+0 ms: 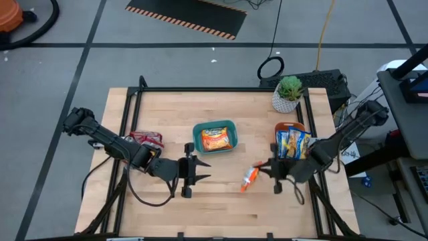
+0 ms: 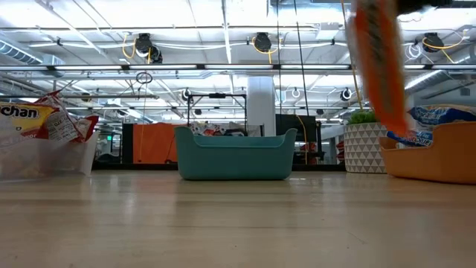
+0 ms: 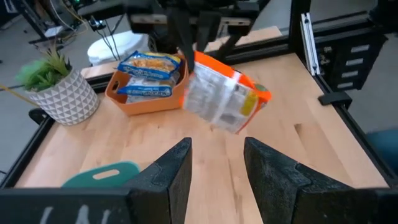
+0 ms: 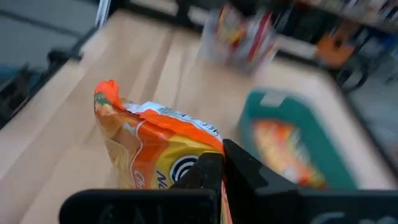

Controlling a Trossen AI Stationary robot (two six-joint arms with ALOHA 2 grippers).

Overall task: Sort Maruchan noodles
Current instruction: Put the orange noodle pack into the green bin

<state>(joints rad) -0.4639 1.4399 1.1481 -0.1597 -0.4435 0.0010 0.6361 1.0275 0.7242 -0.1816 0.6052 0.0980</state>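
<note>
An orange noodle packet (image 1: 250,177) hangs in my right gripper (image 1: 262,169), above the table's middle right; it also shows in the left wrist view (image 3: 227,98) and the right wrist view (image 4: 149,149). My left gripper (image 1: 198,169) is open and empty, near the table's middle, pointing toward the packet. An orange packet (image 1: 217,139) lies in the teal bin (image 1: 231,125). Blue-and-yellow packets (image 1: 293,142) lie in the orange tray (image 1: 289,126). Red packets (image 1: 147,139) sit in a clear container at the left. My right gripper pinches the orange packet between its two fingers at one end (image 4: 198,171). The fingers come level from the table's right side. The packet is lifted clear of the table and sticks out tilted beyond the fingers.
A potted plant (image 1: 289,92) in a white pot stands at the far right corner, behind the orange tray. Black frame rails run along the table's edges. Bare wood lies along the near side of the table.
</note>
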